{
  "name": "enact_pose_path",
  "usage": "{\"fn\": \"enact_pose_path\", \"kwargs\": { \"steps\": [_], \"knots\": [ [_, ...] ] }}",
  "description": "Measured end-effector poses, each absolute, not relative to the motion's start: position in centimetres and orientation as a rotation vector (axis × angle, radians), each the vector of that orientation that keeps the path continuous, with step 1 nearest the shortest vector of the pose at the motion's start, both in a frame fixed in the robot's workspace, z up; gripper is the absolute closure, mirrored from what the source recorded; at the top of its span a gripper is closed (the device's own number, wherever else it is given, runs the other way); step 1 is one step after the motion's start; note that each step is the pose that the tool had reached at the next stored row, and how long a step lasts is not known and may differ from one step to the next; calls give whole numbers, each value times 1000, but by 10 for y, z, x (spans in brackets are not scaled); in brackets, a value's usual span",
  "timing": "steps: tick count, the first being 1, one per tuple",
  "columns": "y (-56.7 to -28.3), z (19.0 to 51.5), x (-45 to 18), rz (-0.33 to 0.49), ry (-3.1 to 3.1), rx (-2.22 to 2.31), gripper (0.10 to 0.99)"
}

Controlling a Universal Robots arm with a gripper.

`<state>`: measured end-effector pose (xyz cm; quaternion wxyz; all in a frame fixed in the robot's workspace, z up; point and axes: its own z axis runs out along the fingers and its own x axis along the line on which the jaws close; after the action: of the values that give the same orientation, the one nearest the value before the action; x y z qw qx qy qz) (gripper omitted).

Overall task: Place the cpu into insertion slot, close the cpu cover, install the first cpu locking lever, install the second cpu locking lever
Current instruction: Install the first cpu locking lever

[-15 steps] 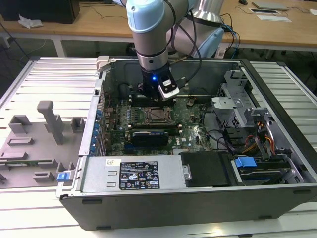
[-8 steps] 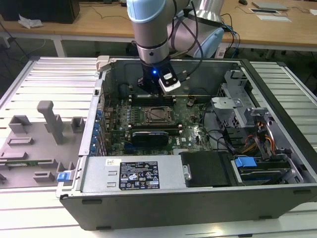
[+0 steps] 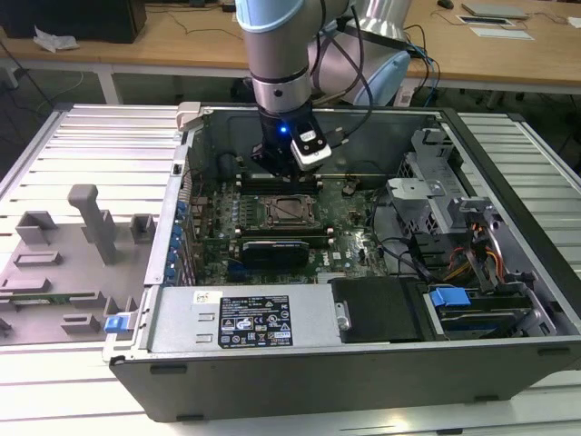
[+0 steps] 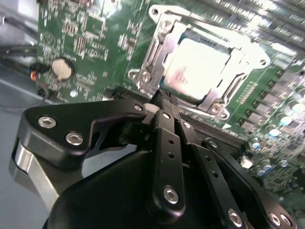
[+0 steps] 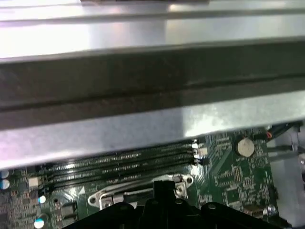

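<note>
Exterior view: the arm stood inside the open computer case (image 3: pixel 508 173), its gripper (image 3: pixel 277 162) low over the motherboard (image 3: pixel 354 222), just behind the insertion slot (image 3: pixel 289 212) on the side of the memory slots (image 3: pixel 277 184). The socket appeared occupied and framed in metal.

Second wrist view: the cpu (image 4: pixel 196 65) lay seated in the insertion slot, its grey top showing through the window of the cpu cover (image 4: pixel 164 47), which lay down over it. The gripper (image 4: pixel 162 102) had its fingers drawn together to a narrow point and held nothing; the tip sat at the socket's near edge. Whether either locking lever was latched could not be told.

First wrist view: the memory slots (image 5: pixel 124 164) and the socket frame (image 5: pixel 138 191) lay just ahead of the gripper (image 5: pixel 162 186).

Risk, as judged: a closed tip pressed off-line could skid from the thin frame onto the board's small components, or spring the cover up if a lever slipped its hook.
</note>
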<state>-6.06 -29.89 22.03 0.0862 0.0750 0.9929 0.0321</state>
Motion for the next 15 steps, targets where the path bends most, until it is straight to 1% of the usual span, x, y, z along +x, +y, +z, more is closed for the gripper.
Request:
{"fn": "enact_pose_path", "kwargs": {
  "steps": [3,15],
  "knots": [
    [-299,220,-58,39,2973,230,980],
    [-299,220,-52,27,3078,239,980]
  ]
}}
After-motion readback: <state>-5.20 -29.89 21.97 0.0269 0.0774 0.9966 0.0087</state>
